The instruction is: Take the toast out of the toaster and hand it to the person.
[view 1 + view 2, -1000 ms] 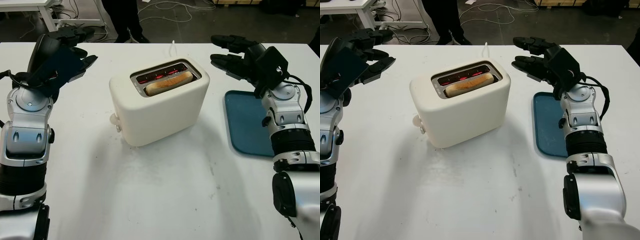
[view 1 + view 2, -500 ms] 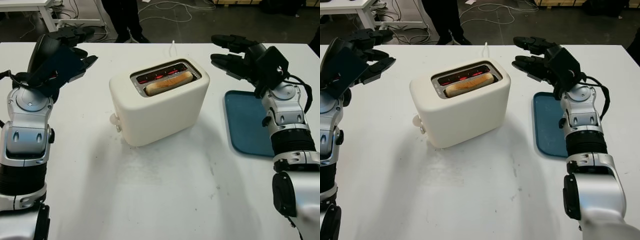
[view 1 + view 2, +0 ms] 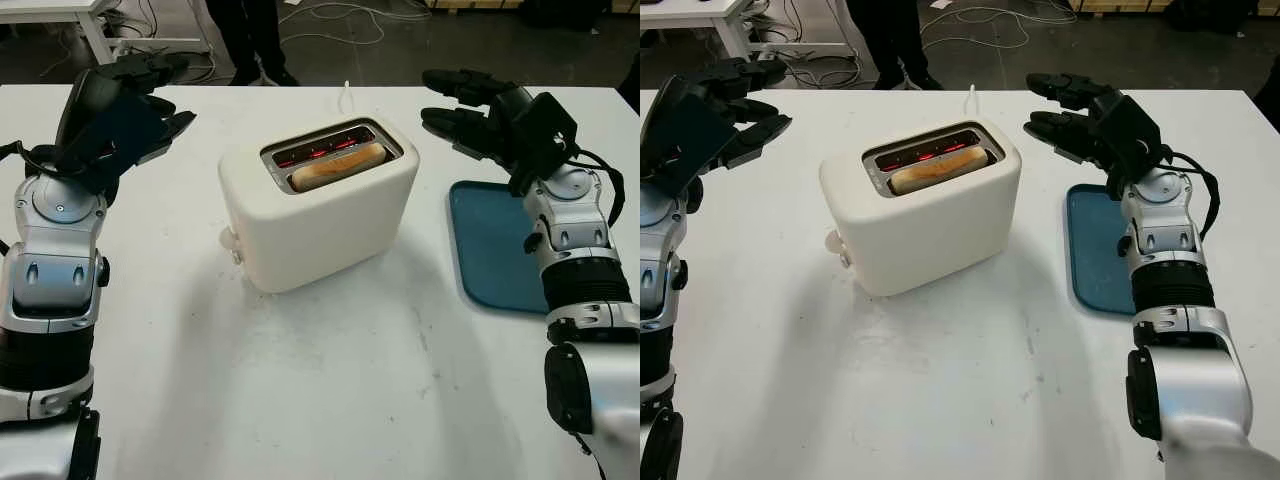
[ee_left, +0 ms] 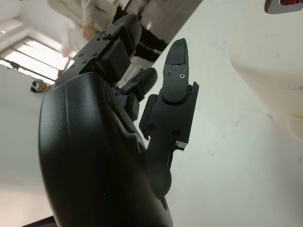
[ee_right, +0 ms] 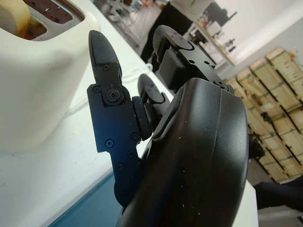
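The toast (image 3: 337, 165) sits in the near slot of the toaster (image 3: 318, 205), and I hold my right hand (image 3: 462, 104), open and empty, still to the right of the toaster; my left hand (image 3: 150, 95) hovers open over the bench (image 3: 330, 380).

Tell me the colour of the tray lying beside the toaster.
The tray is dark teal blue, clearest in the left eye view, on the white table under the right arm.

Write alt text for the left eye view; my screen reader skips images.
A white toaster on a white table holds toast in its front slot. The open left hand and right hand flank it; a blue tray lies right.
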You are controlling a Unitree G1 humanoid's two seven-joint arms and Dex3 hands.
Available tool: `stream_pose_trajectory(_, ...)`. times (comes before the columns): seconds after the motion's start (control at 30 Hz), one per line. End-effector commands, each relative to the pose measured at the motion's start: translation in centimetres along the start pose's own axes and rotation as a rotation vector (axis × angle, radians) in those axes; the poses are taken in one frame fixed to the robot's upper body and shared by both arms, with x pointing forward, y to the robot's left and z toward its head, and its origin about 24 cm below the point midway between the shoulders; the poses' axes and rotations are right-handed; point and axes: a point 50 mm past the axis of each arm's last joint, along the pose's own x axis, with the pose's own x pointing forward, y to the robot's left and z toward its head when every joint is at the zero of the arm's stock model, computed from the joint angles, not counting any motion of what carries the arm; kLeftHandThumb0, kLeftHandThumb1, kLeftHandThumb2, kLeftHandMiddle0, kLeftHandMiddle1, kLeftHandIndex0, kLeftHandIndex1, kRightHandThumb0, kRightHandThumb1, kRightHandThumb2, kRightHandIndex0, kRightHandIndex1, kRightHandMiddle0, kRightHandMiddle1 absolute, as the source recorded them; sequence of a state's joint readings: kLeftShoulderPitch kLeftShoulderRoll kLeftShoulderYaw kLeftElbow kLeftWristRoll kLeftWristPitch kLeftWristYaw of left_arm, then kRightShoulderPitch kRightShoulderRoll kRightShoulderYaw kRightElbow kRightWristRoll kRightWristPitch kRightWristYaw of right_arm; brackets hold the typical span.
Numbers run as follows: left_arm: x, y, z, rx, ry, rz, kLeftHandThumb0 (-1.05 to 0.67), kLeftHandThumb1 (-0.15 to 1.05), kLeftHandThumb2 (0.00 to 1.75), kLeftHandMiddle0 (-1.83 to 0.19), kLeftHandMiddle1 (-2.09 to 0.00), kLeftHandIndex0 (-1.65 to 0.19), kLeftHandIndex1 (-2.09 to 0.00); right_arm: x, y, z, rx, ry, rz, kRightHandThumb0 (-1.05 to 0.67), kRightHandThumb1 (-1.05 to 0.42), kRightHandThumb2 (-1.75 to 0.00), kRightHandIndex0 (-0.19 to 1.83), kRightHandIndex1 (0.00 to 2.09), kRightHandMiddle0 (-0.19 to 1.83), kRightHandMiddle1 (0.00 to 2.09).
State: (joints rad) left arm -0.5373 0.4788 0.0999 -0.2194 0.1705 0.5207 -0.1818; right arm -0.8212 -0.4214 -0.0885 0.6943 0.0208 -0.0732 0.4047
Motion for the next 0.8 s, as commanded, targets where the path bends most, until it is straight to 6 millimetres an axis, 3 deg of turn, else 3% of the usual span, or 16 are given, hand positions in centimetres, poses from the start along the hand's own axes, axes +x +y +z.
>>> stream_pose_trajectory(0.0,0.01,0.14,0.01,-0.009,-0.004,0.007,-0.31,0.92,0.16,-0.33,-0.81,-0.62,-0.04,0.23,0.02,0.56,-0.011,-0.027,0.001,-0.5,-0.9,0.0,0.63,0.01,0.58,0.01)
stream_pose_trajectory(0.77,-0.15,-0.04,-0.1,-0.04,0.02,0.002,-0.26,0.92,0.18,-0.29,-0.81,-0.57,-0.01,0.17,-0.07,0.61,-0.009,-0.023,0.004,-0.48,-0.9,0.0,0.63,0.01,0.58,0.0)
